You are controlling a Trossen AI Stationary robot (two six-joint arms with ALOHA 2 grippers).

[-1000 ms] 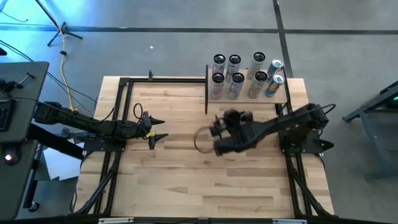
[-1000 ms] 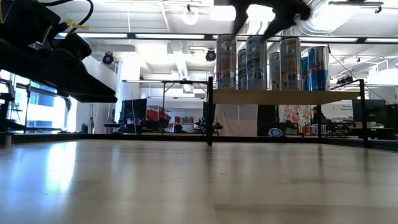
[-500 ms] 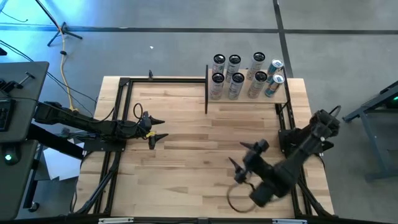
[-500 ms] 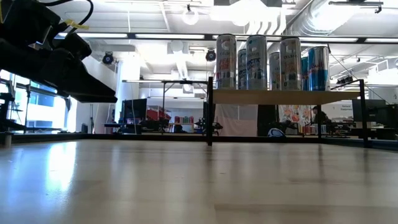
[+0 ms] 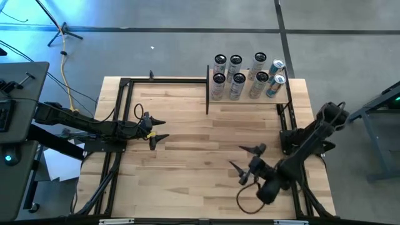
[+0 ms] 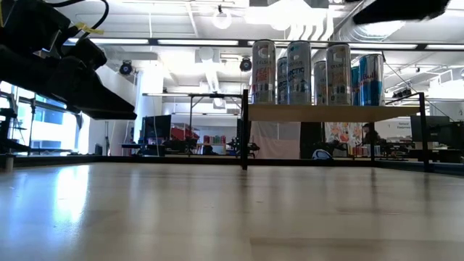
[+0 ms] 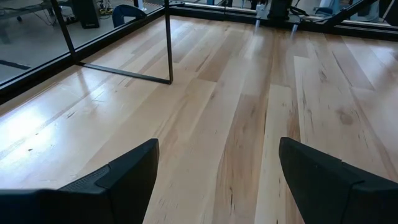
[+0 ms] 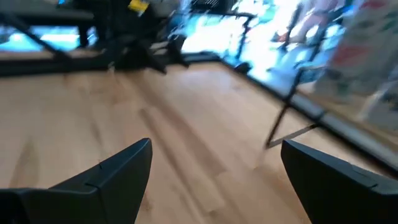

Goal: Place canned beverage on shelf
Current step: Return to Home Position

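The shelf [image 5: 249, 98], a small light-wood plank on thin black posts, stands at the table's far right; it also shows in the low view [image 6: 319, 112]. Several tall cans [image 5: 247, 78] stand upright on their bases on it, silver ones and blue ones [image 6: 312, 72]. My right gripper [image 5: 242, 160] is open and empty above the table's near right part, well short of the shelf, its fingers pointing toward the table's left. My left gripper [image 5: 164, 129] is open and empty at the table's left middle.
Black frame rails [image 5: 115, 156] run along the table's left and right sides [image 5: 300, 181]. The shelf's black post and foot bar [image 7: 169, 43] stand on the wood ahead of my left gripper. Bare tabletop [image 5: 200, 169] lies between the two grippers.
My right gripper has swung away from the shelf toward the table's near right part, turning as it went, then come back a little toward the far edge. In the low view it has left the space in front of the cans. The cans have stayed where they were.
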